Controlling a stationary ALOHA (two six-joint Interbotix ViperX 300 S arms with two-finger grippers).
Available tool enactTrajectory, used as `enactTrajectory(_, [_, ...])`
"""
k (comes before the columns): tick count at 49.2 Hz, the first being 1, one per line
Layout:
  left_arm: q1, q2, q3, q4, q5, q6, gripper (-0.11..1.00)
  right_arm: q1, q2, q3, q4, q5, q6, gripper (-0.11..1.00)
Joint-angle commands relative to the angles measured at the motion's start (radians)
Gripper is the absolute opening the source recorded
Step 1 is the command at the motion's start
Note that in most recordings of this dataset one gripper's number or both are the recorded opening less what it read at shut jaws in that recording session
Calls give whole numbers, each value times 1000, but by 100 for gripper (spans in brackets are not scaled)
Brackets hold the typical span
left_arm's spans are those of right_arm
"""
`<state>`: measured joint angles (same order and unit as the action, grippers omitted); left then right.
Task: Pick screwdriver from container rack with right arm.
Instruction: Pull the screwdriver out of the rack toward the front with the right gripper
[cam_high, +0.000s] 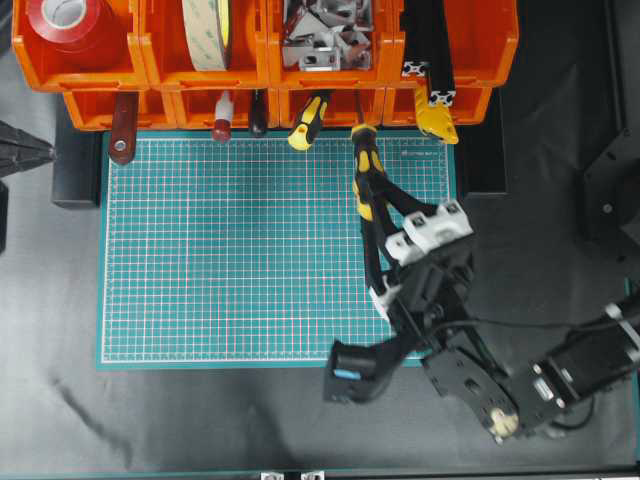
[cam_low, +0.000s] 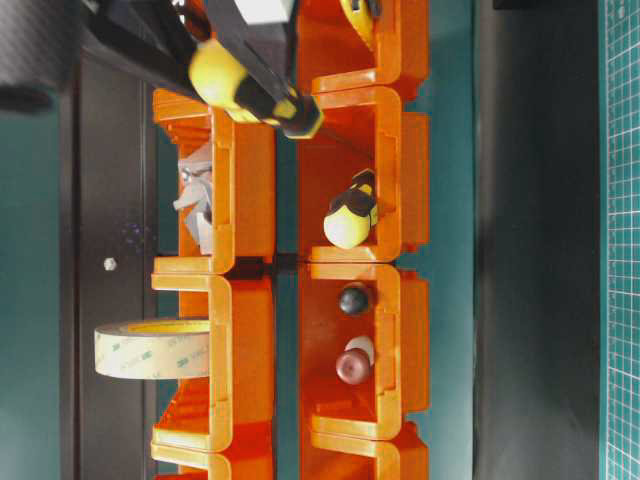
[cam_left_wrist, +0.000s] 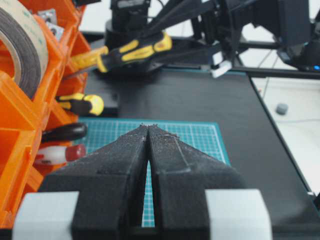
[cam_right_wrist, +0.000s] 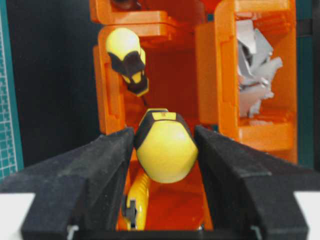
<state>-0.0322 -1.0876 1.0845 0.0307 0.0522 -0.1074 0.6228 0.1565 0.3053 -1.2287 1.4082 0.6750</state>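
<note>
The screwdriver (cam_high: 362, 148) with the black-and-yellow striped handle lies over the green mat's far edge. Its thin shaft points into a lower bin of the orange container rack (cam_high: 90, 108). My right gripper (cam_high: 366, 180) is shut on its handle. In the right wrist view the yellow butt (cam_right_wrist: 165, 150) sits between the two fingers of the gripper (cam_right_wrist: 164, 131). In the table-level view the screwdriver (cam_low: 250, 88) hangs in front of the rack (cam_low: 250, 330), handle clear of the bins. My left gripper (cam_left_wrist: 149, 126) is shut and empty, close to the rack's left end.
The smaller yellow-black screwdriver (cam_high: 308, 122) lies in the lower bin that the held one points into, with dark and red-handled tools (cam_high: 124, 125) further left. Upper bins hold red tape (cam_high: 70, 25), a tape roll (cam_high: 205, 30), metal brackets (cam_high: 325, 35) and black extrusion (cam_high: 430, 50). The green mat (cam_high: 250, 260) lies below.
</note>
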Motion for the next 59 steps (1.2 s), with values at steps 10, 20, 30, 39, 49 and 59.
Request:
enactTrajectory(10, [3,5,-14,5,-3,-2,0,109,-55,-94,-8,61,3,42])
enactTrajectory(20, [17,-20,-20,5,46,-3,0,179,-77,-132,-32,160,-8,42])
enactTrajectory(30, [17,-46,-28,5,55,-3,0,262,-80,-192,-49,179,-8,41])
enactTrajectory(39, [17,-51,-28,3,115,-5,0,319,-34,-287,-60,137,-12,41])
enactTrajectory(49, [17,-61,-32,3,129,-5,0,336,14,-373,-51,-18,-72,41])
enactTrajectory(59, [12,-64,-32,3,127,-6,0,302,2,-319,3,-225,-80,41])
